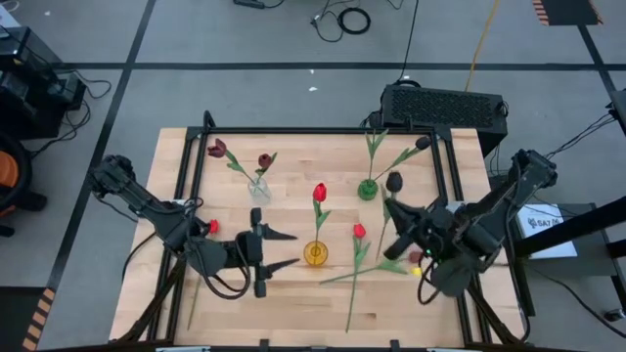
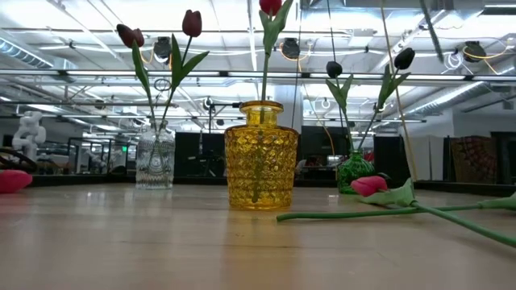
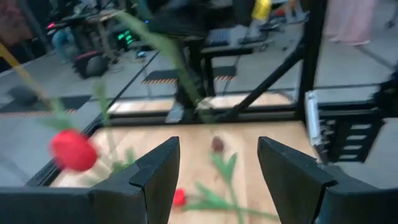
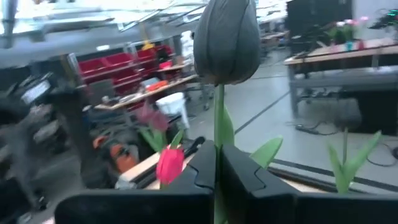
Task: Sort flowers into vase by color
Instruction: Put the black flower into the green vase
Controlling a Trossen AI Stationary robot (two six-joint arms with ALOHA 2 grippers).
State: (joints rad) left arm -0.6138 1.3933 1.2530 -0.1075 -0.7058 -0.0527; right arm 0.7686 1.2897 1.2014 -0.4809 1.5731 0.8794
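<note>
the right gripper [image 4: 217,163] is pinched on the stem of a near-black tulip [image 4: 226,41], holding it upright above the table's right half, close to the green vase [image 1: 368,189]. seen from above, that dark head [image 1: 394,182] sits just right of the green vase, which already holds two near-black tulips, one leaning toward the back right corner.

the left gripper [image 1: 281,249] hovers over the front left part of the wooden table [image 1: 284,303], its fingers [image 3: 158,171] spread wide with nothing between them, pointing toward the yellow vase [image 1: 315,253]. a red tulip [image 1: 213,227] lies on the table just beside the left arm.

the yellow vase stands near the table's middle front with one red tulip [image 1: 320,193] in it. the clear vase [image 1: 258,189], back left, holds two maroon tulips [image 1: 217,149]. two more flowers lie flat right of the yellow vase: a red tulip [image 1: 359,231] with its stem running toward the front edge, and another stem crossing it, its head [image 1: 415,257] under the right arm.
</note>
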